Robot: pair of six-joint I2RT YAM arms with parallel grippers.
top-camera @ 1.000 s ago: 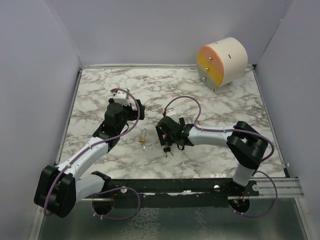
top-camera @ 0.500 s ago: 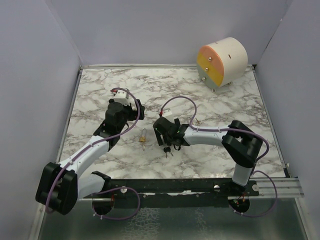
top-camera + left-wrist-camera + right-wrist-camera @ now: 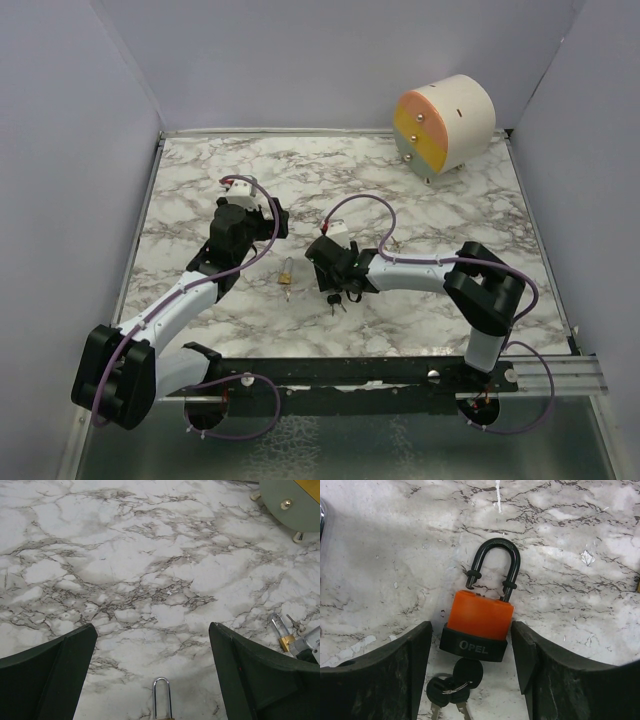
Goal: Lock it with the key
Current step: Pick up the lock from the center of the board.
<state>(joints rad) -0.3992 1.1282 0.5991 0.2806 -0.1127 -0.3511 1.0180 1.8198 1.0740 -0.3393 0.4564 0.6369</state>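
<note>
On the tabletop (image 3: 470,210), near its middle, an orange lock (image 3: 481,615) is laid flat, with its black shackle (image 3: 495,562) pointed away from the right wrist camera. A bunch of keys (image 3: 455,682) is seen at its black base. The right arm (image 3: 420,272) is folded at the elbow and stretched leftward, low over the marble. The right tool (image 3: 471,625) is set down around the lock with its jaws parted. One finger is placed on each side of the body and a narrow gap is left on both sides, so nothing is gripped. The left arm (image 3: 185,300) is reached forward and rightward. The left tool (image 3: 152,630) is held above the tabletop, its jaws spread wide and empty. A brass lock (image 3: 287,272) is found between the two tools. A drum (image 3: 450,120) is stood at the far right corner.
</note>
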